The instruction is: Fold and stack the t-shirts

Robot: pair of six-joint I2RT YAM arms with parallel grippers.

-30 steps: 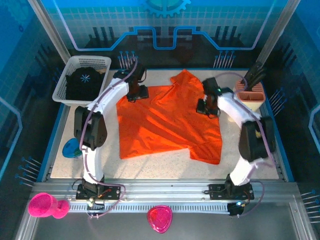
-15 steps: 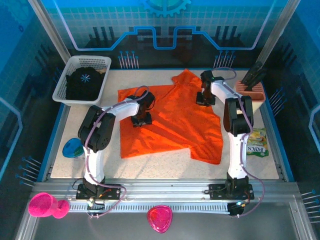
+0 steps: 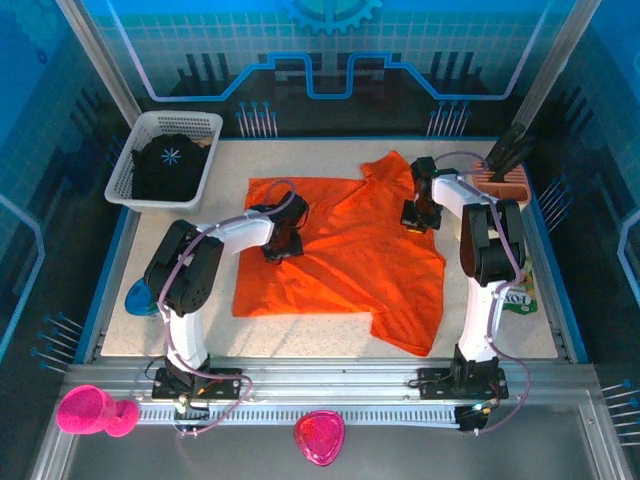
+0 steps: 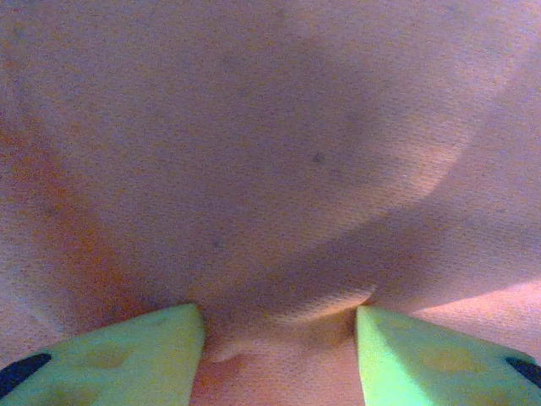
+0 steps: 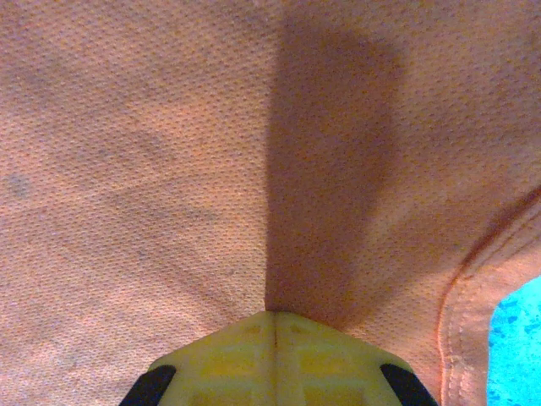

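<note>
The orange t-shirt (image 3: pixel 340 260) lies spread over the middle of the table, one sleeve bunched up at the back. My left gripper (image 3: pixel 283 245) is down on the shirt's left half. In the left wrist view its green fingers (image 4: pixel 127 355) stand apart, tips pressed into the orange cloth (image 4: pixel 279 169), a small pucker between them (image 4: pixel 279 338). My right gripper (image 3: pixel 418 215) is at the shirt's back right part. Its yellow fingertips (image 5: pixel 275 320) are closed together, a crease of orange cloth (image 5: pixel 330 169) running from them. The black t-shirt (image 3: pixel 168 165) with the pale starburst lies in the white basket (image 3: pixel 180 118).
A brown slotted holder (image 3: pixel 500 190) stands at the back right, close behind the right arm. A snack packet (image 3: pixel 515 298) lies by the right edge. A blue object (image 3: pixel 140 297) sits at the left edge. Pink items (image 3: pixel 90 410) (image 3: pixel 319 436) rest on the front rail.
The left gripper came forward from the shirt's back left corner onto its left half. The right gripper shifted, the back sleeve following. The shirt's front edge now lies further forward at its right end.
</note>
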